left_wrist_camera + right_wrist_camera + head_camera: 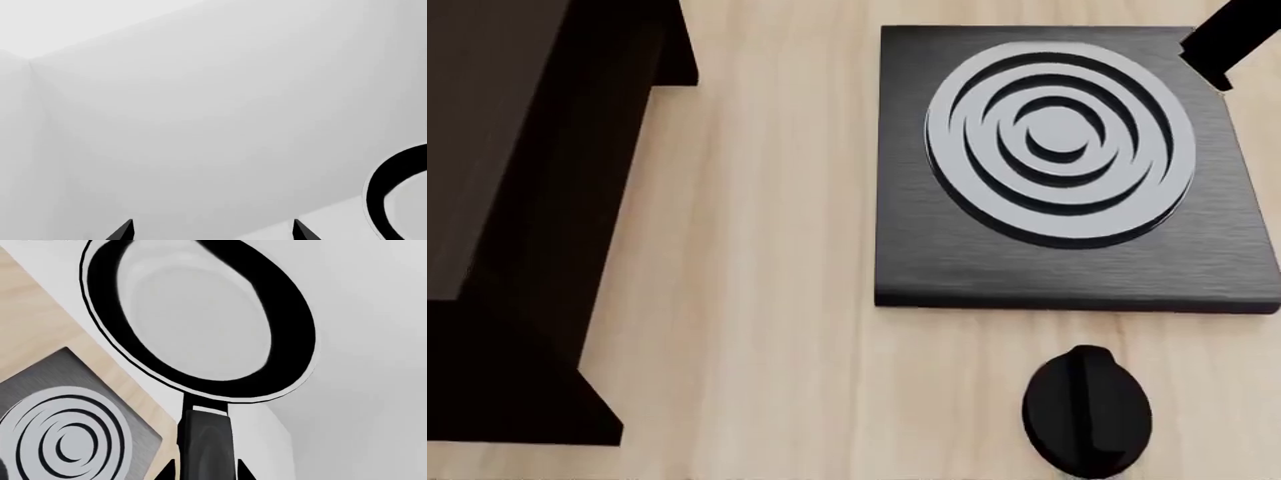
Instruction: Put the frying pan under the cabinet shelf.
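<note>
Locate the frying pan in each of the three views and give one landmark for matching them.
Head view: only a black piece at the top right corner, probably the frying pan's handle, over the hob.
Left wrist view: a black curved rim at the right edge.
Right wrist view: fills the upper centre, handle running down between the fingers.
Shared landmark: the hob with concentric rings, in head and right wrist views.

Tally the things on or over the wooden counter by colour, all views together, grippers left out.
Black: 3 (frying pan, hob, knob)
Dark brown: 1 (cabinet shelf)
Total: 4
</note>
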